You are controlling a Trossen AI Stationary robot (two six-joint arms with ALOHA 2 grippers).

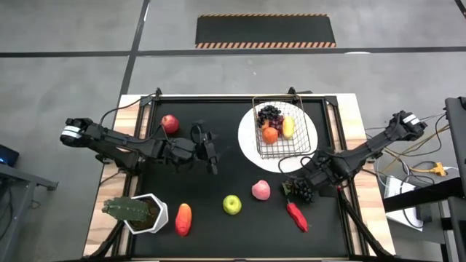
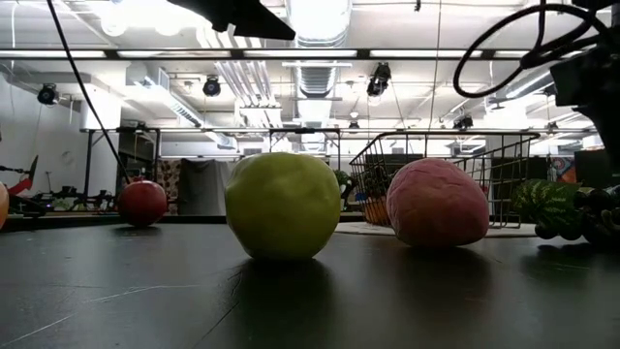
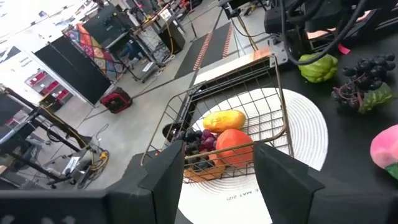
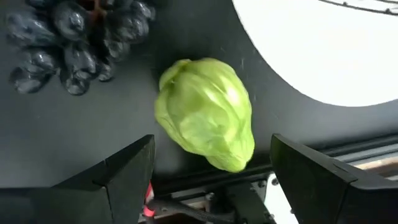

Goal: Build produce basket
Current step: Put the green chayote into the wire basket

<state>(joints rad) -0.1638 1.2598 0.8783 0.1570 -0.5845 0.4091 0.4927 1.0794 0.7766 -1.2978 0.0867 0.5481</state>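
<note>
Left gripper (image 1: 212,154) waits at table centre, fingers parted, holding nothing, well apart from the wire basket (image 1: 279,131) on the white plate (image 1: 248,142). Right gripper (image 4: 208,180) hovers with fingers wide apart and empty, the green pepper (image 4: 206,113) directly ahead between them, long axis oblique; dark grapes (image 4: 74,43) just beside.

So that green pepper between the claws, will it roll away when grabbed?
Probably it wobbles rather than rolls: the green pepper looks lumpy and tapered, lying on its side. Its glossy skin may slip against the right gripper, whose fingers stand open on either side of it.
</note>
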